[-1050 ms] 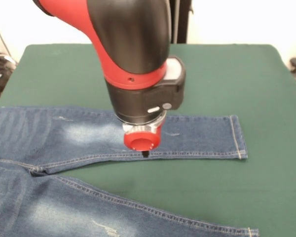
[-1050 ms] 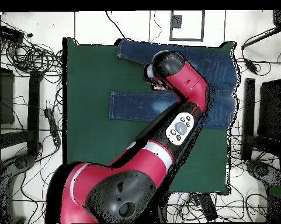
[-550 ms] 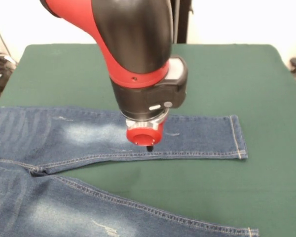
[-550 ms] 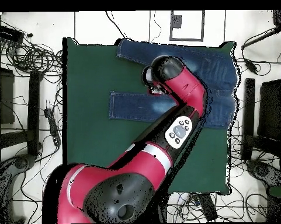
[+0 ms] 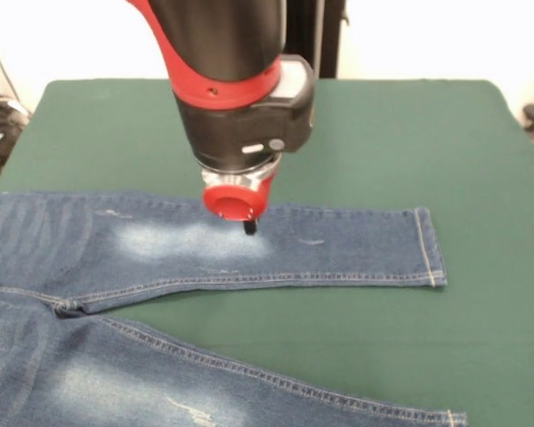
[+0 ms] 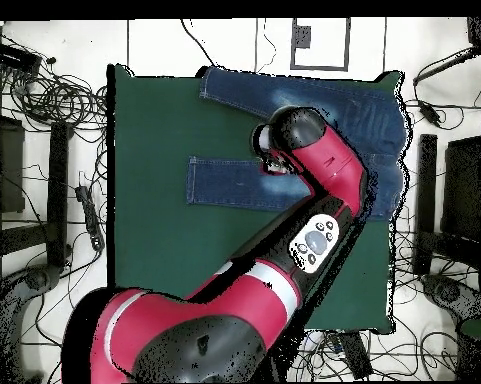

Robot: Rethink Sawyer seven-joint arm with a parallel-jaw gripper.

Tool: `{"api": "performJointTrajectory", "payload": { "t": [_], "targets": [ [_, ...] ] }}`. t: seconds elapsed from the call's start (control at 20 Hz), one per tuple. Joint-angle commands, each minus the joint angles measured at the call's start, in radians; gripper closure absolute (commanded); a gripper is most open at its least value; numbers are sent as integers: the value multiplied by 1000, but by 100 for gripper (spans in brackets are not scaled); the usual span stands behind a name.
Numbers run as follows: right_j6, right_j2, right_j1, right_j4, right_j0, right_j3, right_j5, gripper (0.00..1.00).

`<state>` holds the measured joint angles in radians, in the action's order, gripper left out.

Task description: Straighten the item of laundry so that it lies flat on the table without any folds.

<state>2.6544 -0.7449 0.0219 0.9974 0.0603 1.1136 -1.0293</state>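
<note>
Bright, even light — soft shadow under arm [image 5: 236, 80].

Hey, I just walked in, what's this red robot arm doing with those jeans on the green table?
The red and black arm is working on a pair of blue jeans spread on the green table. Its gripper hangs just above the farther leg in the front view, beside a faded whitish patch, and appears to hold nothing. Whether it is open or shut cannot be told. That leg lies straight and flat out to its hemmed cuff. The nearer leg angles away and runs off the picture's edge, so the whole garment cannot be judged.
</note>
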Motion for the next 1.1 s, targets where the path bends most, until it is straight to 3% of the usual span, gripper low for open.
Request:
{"api": "performJointTrajectory", "payload": {
  "t": [0.05, 0.55, 1.0, 1.1],
  "targets": [
    [186, 174, -42, -33, 46, 145, 78, 100],
    [220, 129, -122, -89, 33, 49, 76, 100],
    [303, 130, -168, -77, 22, -12, 117, 100],
    [289, 170, -165, -44, 18, 9, 167, 100]
  ]
}}
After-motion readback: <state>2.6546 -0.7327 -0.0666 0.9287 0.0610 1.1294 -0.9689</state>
